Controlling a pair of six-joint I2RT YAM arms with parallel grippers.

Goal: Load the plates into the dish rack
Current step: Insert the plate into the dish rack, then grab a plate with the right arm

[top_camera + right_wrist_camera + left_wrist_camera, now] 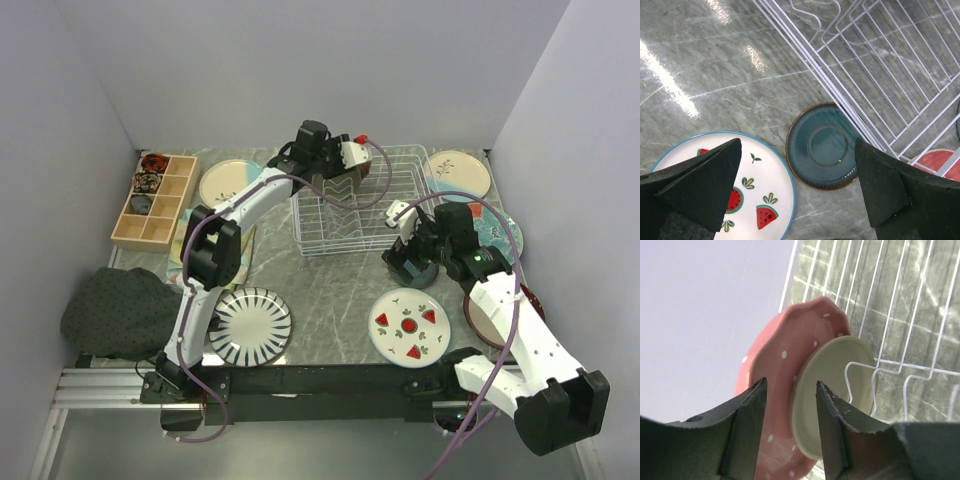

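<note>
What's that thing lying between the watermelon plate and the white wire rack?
A small dark teal plate lies flat there, just beside the watermelon plate and close against the dish rack. The right wrist view shows it clearly.

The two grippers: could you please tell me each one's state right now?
Left gripper: opening, letting go of the pink dotted plate.
Right gripper: open, holding nothing, above the dark teal plate.

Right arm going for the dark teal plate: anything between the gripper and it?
Nothing visible. The dark teal plate lies bare on the table under the open right gripper. The dish rack crowds one side of it, the watermelon plate the other.
</note>
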